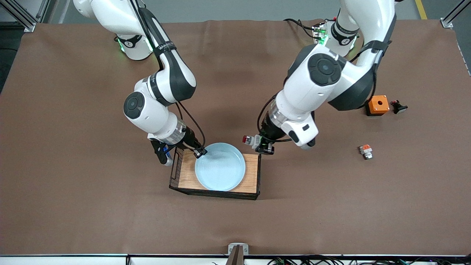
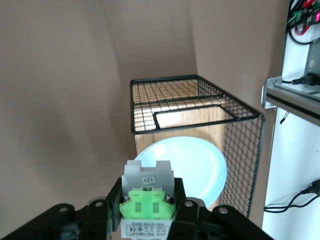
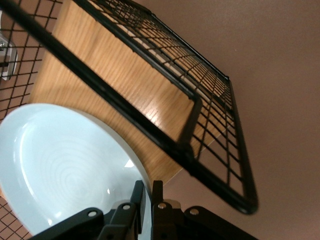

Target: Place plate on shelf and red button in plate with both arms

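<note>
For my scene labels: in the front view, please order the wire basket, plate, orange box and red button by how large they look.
1. wire basket
2. plate
3. orange box
4. red button, held above the table, so its rank is less sure.

arms: white shells, black joints | cables: black | base lights: green
</note>
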Controlling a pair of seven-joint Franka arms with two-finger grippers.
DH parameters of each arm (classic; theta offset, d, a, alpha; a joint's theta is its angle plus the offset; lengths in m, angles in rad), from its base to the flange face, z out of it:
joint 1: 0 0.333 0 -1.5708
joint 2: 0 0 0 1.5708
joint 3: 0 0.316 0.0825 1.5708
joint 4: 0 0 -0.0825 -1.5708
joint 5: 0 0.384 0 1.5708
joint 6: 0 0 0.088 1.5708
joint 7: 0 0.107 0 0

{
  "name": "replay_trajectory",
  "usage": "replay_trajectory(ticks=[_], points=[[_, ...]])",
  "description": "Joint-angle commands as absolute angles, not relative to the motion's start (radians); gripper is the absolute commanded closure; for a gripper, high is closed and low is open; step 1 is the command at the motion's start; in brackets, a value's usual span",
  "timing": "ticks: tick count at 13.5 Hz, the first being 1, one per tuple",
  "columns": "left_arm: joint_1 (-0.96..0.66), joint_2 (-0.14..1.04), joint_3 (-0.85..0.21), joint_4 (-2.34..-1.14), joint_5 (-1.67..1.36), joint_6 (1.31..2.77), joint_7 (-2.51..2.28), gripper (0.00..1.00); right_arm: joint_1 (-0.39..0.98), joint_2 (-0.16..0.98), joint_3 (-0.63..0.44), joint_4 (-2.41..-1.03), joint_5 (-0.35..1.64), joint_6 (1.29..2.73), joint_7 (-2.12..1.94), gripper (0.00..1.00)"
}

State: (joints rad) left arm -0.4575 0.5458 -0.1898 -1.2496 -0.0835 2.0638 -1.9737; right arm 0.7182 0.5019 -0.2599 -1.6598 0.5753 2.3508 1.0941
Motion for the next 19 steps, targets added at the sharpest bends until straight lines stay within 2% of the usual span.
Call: replay_trajectory(ticks=[1,2,3,4,5,6,11,14,19], points=[[-0.485,0.578,-0.17,-1.201,-0.089,2.085,-1.987,1.0,0.707,0.508,-0.256,-1.646,0.595,2.355,1.089,0.78],[-0.488,0.586,-0.17,-1.201,-0.089,2.094,-1.987,1.0,0.703,0.508,-0.256,-1.646,0.595,2.355,1.089,0.71],[-0.494,0.601,-0.172,-1.201,-0.089,2.105,-1.987,1.0,0.701,0.508,-0.256,-1.646,0.595,2.355,1.089,0.7],[-0.495,0.613,-0.17,-1.201,-0.089,2.12,-1.987,1.0,0.7,0.508,-0.256,-1.646,0.595,2.352,1.091,0.61],[-0.511,0.627,-0.166,-1.201,-0.087,2.135,-1.987,1.0,0.699,0.508,-0.256,-1.646,0.597,2.347,1.094,0.36],[-0.528,0.644,-0.154,-1.201,-0.087,2.152,-1.987,1.0,0.701,0.502,-0.256,-1.644,0.597,2.335,1.101,0.0],[-0.56,0.722,-0.141,-1.154,-0.094,2.22,-1.985,1.0,0.669,0.411,-0.256,-1.603,0.597,2.122,1.229,0.0],[-0.56,0.736,-0.138,-1.15,-0.094,2.273,-1.983,1.0,0.618,0.353,-0.259,-1.553,0.591,1.912,1.236,0.0],[-0.564,0.764,-0.137,-1.147,-0.092,2.353,-1.965,1.0,0.496,0.276,-0.259,-1.502,0.479,1.622,1.039,0.0]])
